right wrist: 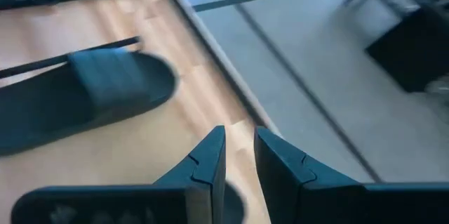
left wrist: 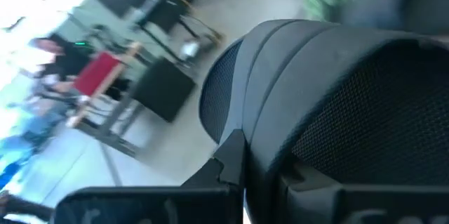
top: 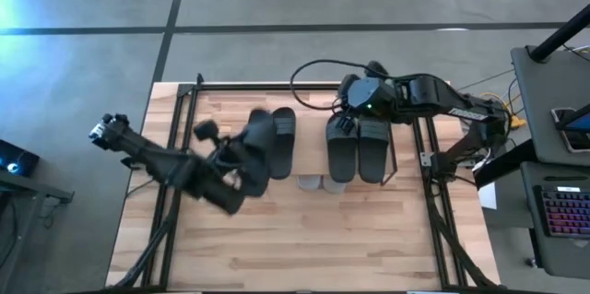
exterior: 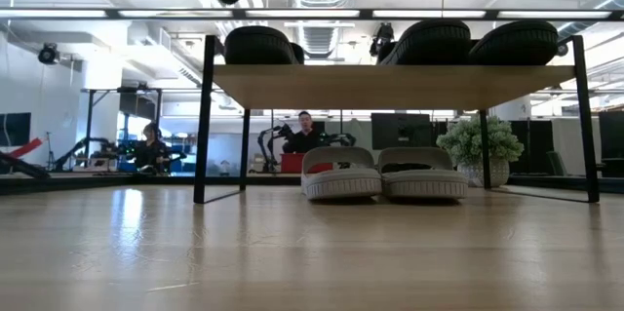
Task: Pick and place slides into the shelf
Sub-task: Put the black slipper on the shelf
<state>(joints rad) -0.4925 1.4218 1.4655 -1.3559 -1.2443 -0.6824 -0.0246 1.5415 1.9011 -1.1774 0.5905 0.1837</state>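
Left fingers (top: pixel 241 167) clamp a black slide (top: pixel 257 151); right fingers (top: pixel 343 121) empty.

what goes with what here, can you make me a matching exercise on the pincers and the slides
1. left pincer
2. right pincer
3. light grey slides
4. black pair by the right arm

a. on top of the shelf
b. empty, fingers slightly apart
c. shut on a black slide
d. on the table, under the shelf

Pairs: 1-c, 2-b, 3-d, 4-a
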